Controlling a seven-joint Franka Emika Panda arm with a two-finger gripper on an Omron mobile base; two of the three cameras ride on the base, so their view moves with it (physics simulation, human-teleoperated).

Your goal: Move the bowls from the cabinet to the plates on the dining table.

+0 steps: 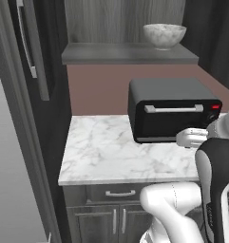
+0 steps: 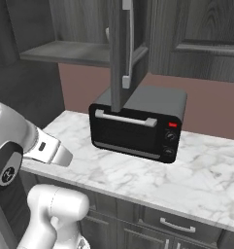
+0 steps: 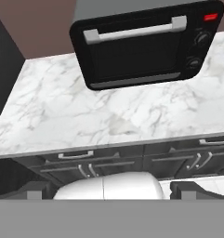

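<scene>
the grey-white marbled bowl (image 1: 164, 34) is sitting upright on the open cabinet's shelf (image 1: 128, 55), toward the shelf's right end and set back from its front edge, but it is standing within reach from the front. only one bowl is showing on that shelf here; the cream one i cannot place. the cabinet door (image 2: 124, 48) is hanging swung out, its long silver bar handle (image 2: 128, 44) facing the room, leaving the shelf exposed.

below the shelf a black toaster oven (image 1: 172, 110) is standing on the marble surface (image 1: 111, 152), pushed back against the brown wall near the rear edge. its top is lying directly under the bowl's end of the shelf, so i judge a straight rise from the surface would be crowded there and an approach from the front, above the oven, would be cleaner.

the gripper (image 3: 108, 189) is hanging low over the front edge of the surface, fingers spread wide and holding nothing, the tips (image 3: 36, 191) just showing in the hand view. it is looking down at the surface and the drawers (image 3: 75, 155), well apart from the bowl. in my judgement the task is at the reaching stage: no bowl is lifted yet, and the arm is needing to climb to shelf height.
</scene>
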